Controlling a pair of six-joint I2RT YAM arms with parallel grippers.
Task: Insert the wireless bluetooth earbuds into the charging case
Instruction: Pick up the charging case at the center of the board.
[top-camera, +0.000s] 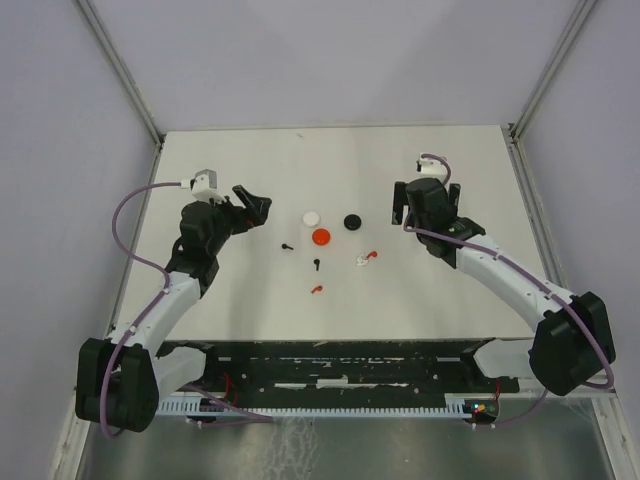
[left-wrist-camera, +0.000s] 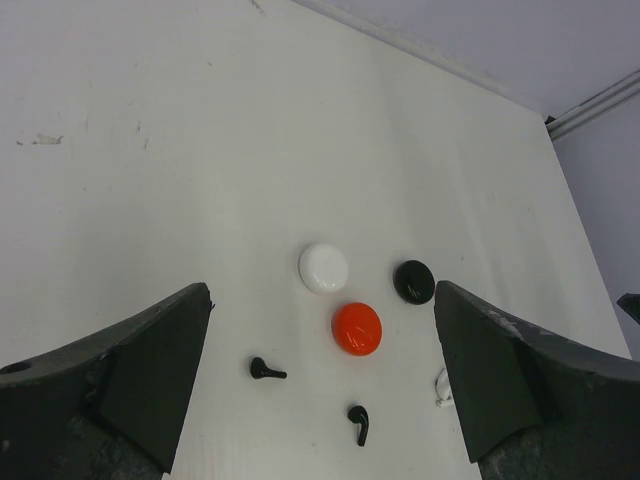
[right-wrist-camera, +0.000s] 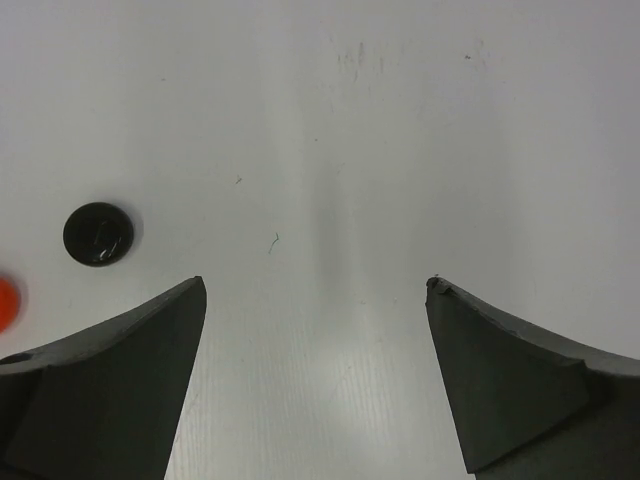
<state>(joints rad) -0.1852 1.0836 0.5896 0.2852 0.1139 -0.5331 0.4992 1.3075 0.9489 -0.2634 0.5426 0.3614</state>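
The left claw (top-camera: 256, 205) and right claw (right-wrist-camera: 315, 282) both gape, holding nothing. Mid-table lie three round discs (left-wrist-camera: 323, 268) (left-wrist-camera: 357, 327) (left-wrist-camera: 413, 280): white, red, black. Nearer lie two black earbuds (left-wrist-camera: 265, 370) (left-wrist-camera: 359, 422) and one red earbud (top-camera: 317, 290); a white-red cluster (top-camera: 365, 259) is hard to separate.

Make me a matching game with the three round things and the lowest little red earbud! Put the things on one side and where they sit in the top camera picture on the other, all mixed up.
Things:
1. white disc
2. red disc
3. black disc
4. red earbud

Places in the top view:
A. rightmost of the three discs
B. closest of the four to the arm bases
C. leftmost of the three discs
D. between the other two discs, a little nearer the arms

Pairs: 1-C, 2-D, 3-A, 4-B.
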